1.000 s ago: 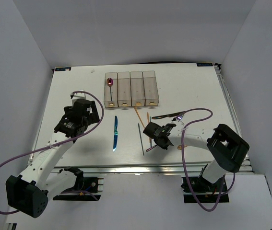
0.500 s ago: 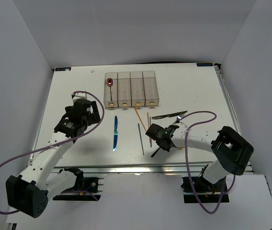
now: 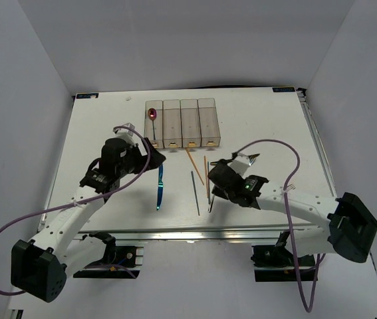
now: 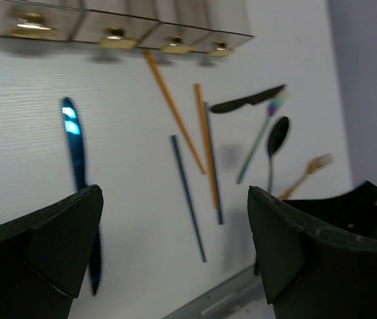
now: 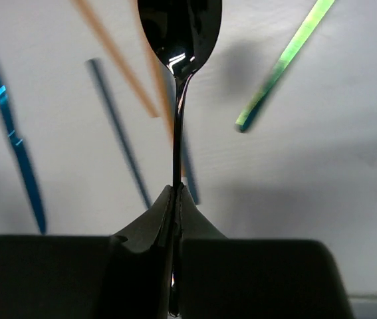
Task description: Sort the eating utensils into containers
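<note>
Black spoon (image 5: pixel 178 33) pinched in right claw (image 5: pixel 175 191) — bowl-top cropped; left claw (image 4: pixel 173 199) spread.

Overhead view faces down; both close wrist views share the blue knife (image 4: pixel 75 149).

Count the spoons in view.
2. A red spoon lies in the leftmost bin; a dark spoon is pinched in the right claw. Others may be hidden.
</note>
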Controlling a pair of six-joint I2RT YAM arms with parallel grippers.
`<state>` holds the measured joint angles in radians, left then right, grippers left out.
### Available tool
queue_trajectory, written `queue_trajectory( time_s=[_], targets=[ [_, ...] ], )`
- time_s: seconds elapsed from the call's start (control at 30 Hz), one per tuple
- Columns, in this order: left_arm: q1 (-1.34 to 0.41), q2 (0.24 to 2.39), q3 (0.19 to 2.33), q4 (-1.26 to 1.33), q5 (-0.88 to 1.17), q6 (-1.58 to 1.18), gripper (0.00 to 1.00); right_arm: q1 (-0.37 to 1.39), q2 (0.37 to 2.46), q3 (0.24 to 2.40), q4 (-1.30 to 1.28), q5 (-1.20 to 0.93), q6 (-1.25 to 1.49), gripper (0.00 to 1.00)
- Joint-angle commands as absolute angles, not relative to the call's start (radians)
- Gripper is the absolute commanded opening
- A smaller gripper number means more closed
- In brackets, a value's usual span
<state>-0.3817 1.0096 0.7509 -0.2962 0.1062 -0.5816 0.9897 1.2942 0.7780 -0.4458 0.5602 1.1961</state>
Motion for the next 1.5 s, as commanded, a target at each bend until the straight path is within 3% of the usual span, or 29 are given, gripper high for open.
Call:
queue_trajectory(
  time_s=[0.0,0.37,0.67,0.93,1.03,1.07,1.17,1.2,1.23,1.27,1.33,1.47],
  targets=[
    [-0.397,1.005,0.692,0.051,0.403,-0.758,0.98,1.002,1.232,0.802,-0.151,0.456,0.753,0.00],
    [-0.523,1.109,0.678,0.149,0.350,-0.811,0.95,1.042,1.287,0.959,-0.124,0.327,0.649,0.00],
    [-0.535,1.158,0.675,0.121,0.307,-0.802,0.74,1.057,1.298,0.997,-0.083,0.275,0.627,0.00],
    [-0.545,1.195,0.673,0.175,0.328,-0.819,0.65,1.057,1.302,1.012,-0.040,0.203,0.624,0.00],
    [-0.548,1.192,0.675,0.192,0.334,-0.819,0.45,1.057,1.322,1.029,-0.044,0.206,0.629,0.00],
    [-0.548,1.190,0.678,0.186,0.334,-0.816,0.29,1.057,1.328,1.035,-0.046,0.207,0.630,0.00],
    [-0.548,1.193,0.710,0.123,0.321,-0.786,0.04,1.055,1.333,1.045,-0.057,0.239,0.646,0.00],
    [-0.548,1.200,0.721,0.101,0.305,-0.776,0.00,1.055,1.333,1.048,-0.064,0.253,0.647,0.00],
    [-0.548,1.207,0.754,0.078,0.295,-0.750,0.00,1.051,1.333,1.051,-0.083,0.258,0.652,0.05],
    [-0.548,1.216,0.781,0.016,0.279,-0.726,0.00,1.049,1.325,1.054,-0.098,0.267,0.660,0.53],
    [-0.538,1.268,0.849,-0.084,0.195,-0.665,0.00,1.043,1.306,1.051,-0.142,0.333,0.696,0.89],
    [-0.383,1.397,1.064,-0.256,0.138,-0.543,0.00,1.014,1.171,1.013,-0.276,0.426,0.710,0.89]
  ],
)
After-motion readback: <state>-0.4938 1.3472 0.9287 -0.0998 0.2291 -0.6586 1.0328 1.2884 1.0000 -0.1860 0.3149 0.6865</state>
